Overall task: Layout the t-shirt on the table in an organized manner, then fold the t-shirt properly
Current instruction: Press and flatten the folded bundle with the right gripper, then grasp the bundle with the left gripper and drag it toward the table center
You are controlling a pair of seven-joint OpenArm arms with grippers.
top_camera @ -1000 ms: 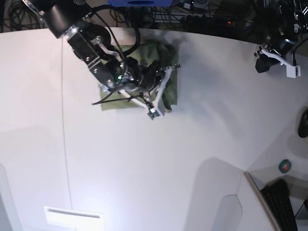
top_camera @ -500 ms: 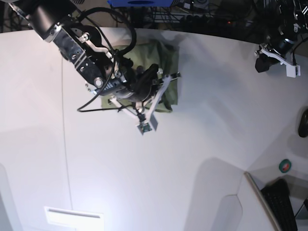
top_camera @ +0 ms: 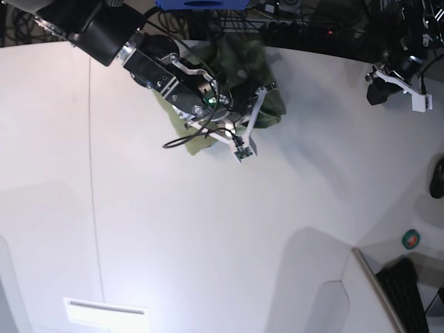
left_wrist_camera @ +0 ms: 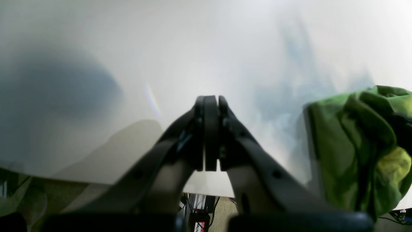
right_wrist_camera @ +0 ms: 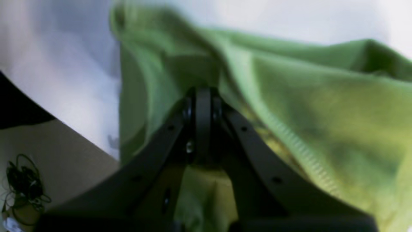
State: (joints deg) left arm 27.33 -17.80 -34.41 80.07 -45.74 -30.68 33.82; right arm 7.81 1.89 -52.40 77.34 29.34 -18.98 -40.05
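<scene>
My right gripper [right_wrist_camera: 202,96] sits clamped on the t-shirt [right_wrist_camera: 289,112] in the right wrist view, the jaws pressed together with green cloth bunched around the tips and draping away toward 3 o'clock; the picture is blurred, so I cannot tell which edge I hold. In the left wrist view my left gripper [left_wrist_camera: 210,106] is closed on nothing, its jaws touching over the bare white table [left_wrist_camera: 128,48], with a crumpled lump of the t-shirt [left_wrist_camera: 354,145] well apart at 3 o'clock. In the base view my right gripper [top_camera: 239,114] is at about 12 o'clock of the table [top_camera: 208,243], and the t-shirt [top_camera: 270,104] is gathered up around it near the far edge, while my left gripper [top_camera: 388,83] waits at 2 o'clock. A moment ago the shirt lay as a flat, roughly squared patch under my right arm; now it is bunched and dragged toward 12 o'clock. I judge the layout is undone for now, and the cloth needs spreading again before any fold.
</scene>
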